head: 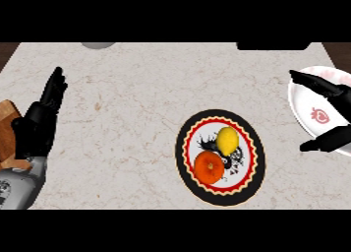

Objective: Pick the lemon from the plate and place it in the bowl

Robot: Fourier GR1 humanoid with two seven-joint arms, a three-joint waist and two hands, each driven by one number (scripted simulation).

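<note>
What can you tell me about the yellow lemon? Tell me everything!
The lemon is bright yellow, smooth-looking and egg-shaped, its longer side running up and down in the view. It lies whole on the white middle of the round plate with a black rim. The orange sits just below-left, so close they seem to touch. No hand holds it; the right hand is open, off to the right over the white bowl.
</note>
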